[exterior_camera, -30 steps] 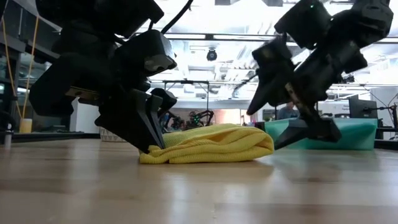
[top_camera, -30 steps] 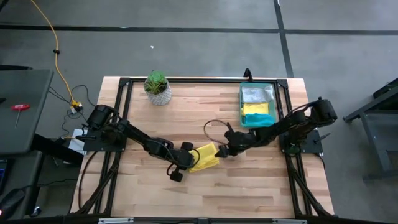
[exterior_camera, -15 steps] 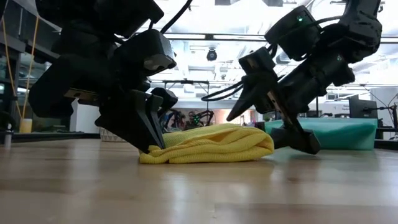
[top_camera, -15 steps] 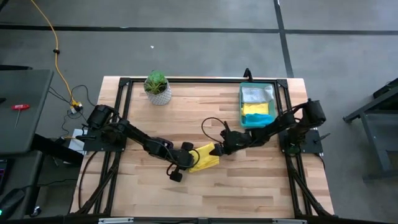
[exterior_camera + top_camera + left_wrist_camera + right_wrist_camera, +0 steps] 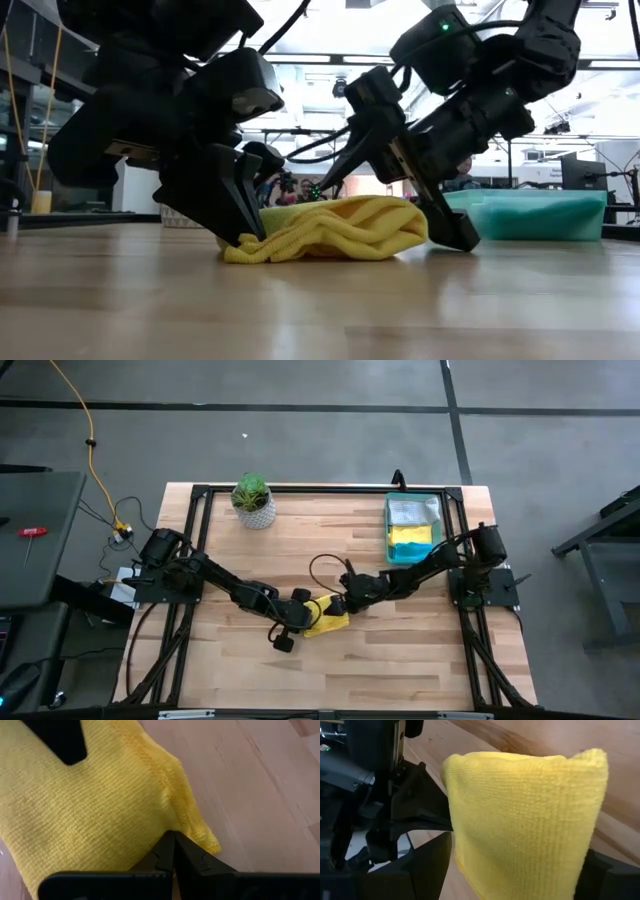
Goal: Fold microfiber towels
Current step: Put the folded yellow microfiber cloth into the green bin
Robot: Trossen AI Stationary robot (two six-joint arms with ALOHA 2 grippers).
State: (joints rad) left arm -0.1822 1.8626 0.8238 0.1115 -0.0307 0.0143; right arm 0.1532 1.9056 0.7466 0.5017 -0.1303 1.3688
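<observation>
A yellow microfiber towel point(image 5: 326, 616) lies folded and bunched on the wooden table point(image 5: 400, 660), near the middle. My left gripper point(image 5: 297, 622) is shut, with its fingertips down on the towel's left end point(image 5: 238, 246). My right gripper point(image 5: 343, 603) is open and stands around the towel's right end point(image 5: 410, 225). The yellow cloth fills the gap between its fingers in the right wrist view point(image 5: 525, 820). More towels lie in the translucent green tray point(image 5: 440, 525): a grey-white one point(image 5: 410, 510) and a yellow one point(image 5: 410, 535). My left gripper presses its shut fingertips point(image 5: 172, 851) down on the towel beside its hemmed edge point(image 5: 187, 822), near a corner, slanting down from the table's left. That end lies flat on the table. My right gripper has the towel's folded right end point(image 5: 590, 780) between its open fingers, slanting in from the right. The lower finger point(image 5: 450, 228) stands at table height against that end, and the upper finger point(image 5: 345, 160) is over the towel's top. The towel rests on the table, bunched.
A small plant in a white pot point(image 5: 253, 500) stands at the far left of the table. The tray is at the far right. The black frame point(image 5: 300, 488) runs around the table. Bare wood lies along the near edge.
My right gripper, open throughout, has gone toward the table's left and down onto the towel's right end. That end has slid left and the towel has bunched up into folds. Its left end has stayed under my left gripper.
</observation>
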